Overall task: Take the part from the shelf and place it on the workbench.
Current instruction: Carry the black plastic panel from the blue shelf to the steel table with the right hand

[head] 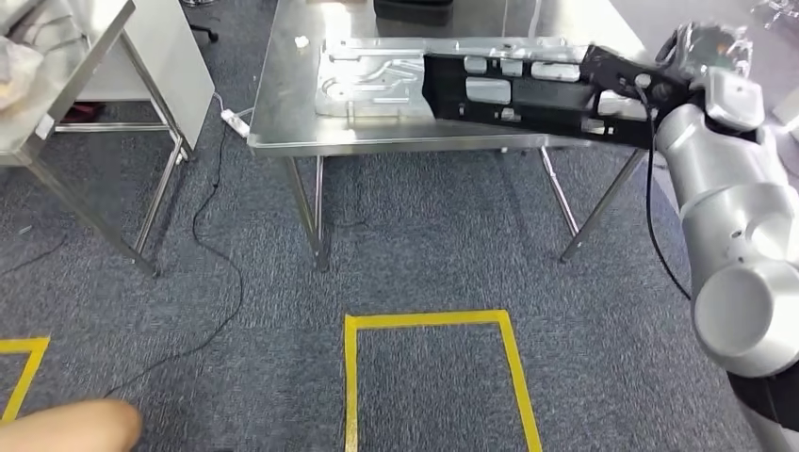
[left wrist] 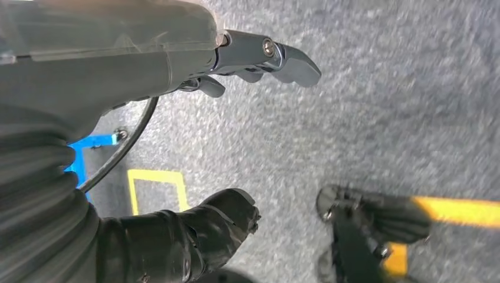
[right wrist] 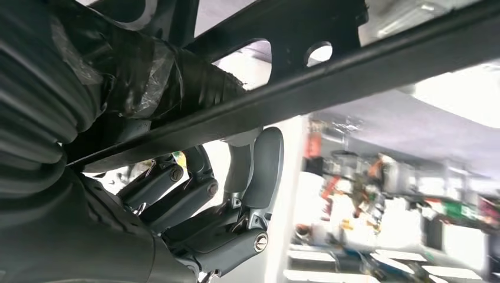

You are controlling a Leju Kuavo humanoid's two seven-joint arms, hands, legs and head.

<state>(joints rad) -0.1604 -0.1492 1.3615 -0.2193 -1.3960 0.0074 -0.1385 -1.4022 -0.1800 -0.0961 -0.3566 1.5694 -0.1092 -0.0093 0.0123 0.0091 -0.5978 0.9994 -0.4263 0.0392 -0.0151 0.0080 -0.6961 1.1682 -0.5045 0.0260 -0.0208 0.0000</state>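
Right robot hand (head: 702, 56) grips part (head: 513, 94)

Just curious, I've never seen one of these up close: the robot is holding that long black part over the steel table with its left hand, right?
Not quite: it is the right hand that holds the long black part over the steel table, as the head view shows. The left hand hangs over the carpet, holding nothing.

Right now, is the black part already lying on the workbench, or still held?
Still held: the right hand grips the black part at one end, over the workbench.
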